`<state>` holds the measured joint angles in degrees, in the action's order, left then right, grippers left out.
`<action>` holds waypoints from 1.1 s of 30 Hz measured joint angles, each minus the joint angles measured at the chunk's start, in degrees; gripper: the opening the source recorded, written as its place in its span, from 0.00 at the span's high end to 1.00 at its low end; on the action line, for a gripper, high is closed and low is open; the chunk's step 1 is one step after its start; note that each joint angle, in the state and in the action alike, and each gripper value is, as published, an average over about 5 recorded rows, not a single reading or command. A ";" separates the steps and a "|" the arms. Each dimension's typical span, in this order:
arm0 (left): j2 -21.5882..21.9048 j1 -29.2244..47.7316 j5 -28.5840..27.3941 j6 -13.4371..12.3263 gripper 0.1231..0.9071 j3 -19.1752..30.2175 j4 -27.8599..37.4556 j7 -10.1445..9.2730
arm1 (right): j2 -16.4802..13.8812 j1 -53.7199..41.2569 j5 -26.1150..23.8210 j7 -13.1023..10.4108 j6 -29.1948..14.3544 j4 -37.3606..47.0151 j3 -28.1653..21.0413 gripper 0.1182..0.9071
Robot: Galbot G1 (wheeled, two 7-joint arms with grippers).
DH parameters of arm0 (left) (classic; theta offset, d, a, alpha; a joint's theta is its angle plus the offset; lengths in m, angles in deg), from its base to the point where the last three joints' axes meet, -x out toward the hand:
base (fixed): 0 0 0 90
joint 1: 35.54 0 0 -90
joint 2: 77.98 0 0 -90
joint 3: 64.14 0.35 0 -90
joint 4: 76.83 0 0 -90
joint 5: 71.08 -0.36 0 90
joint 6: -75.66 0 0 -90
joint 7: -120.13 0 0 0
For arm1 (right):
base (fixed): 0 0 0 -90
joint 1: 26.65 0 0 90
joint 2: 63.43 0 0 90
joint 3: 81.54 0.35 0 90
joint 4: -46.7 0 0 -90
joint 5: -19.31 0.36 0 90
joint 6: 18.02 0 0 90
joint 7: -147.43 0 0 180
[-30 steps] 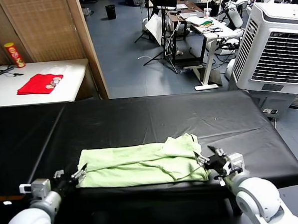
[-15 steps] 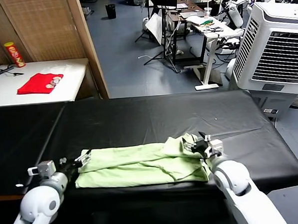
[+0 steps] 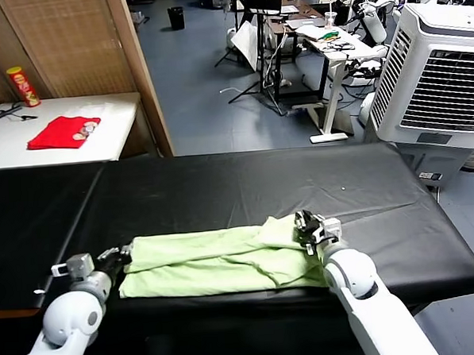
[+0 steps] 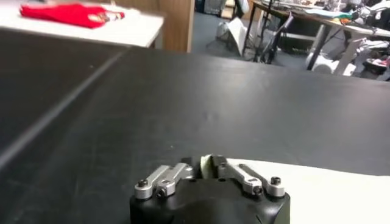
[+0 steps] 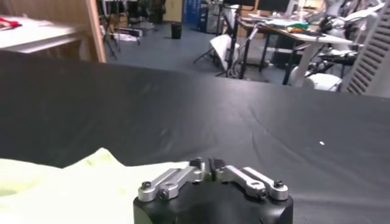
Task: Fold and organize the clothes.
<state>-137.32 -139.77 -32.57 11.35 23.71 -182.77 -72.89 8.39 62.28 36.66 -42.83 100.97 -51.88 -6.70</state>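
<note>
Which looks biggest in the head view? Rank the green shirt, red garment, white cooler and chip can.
1. white cooler, though cropped
2. green shirt, nearer the camera, so unsure against the cooler
3. red garment
4. chip can

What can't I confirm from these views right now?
- Shirt buttons, collar, print: not visible; folded cloth hides them.
- Left gripper grip: head view too small; wrist view's cloth sits at the shut fingertips, the clamp unclear.
- Right gripper: fingertips shut beside the cloth; its body hides what lies underneath.
</note>
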 joint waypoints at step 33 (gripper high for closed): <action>-3.10 -12.17 6.52 0.29 0.19 -4.73 -8.38 1.58 | -3.85 13.21 2.99 3.93 -0.17 -20.04 6.96 0.14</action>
<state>-140.42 -151.95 -26.05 11.65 18.98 -191.16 -71.31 4.54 75.49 39.65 -38.90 100.80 -71.92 0.27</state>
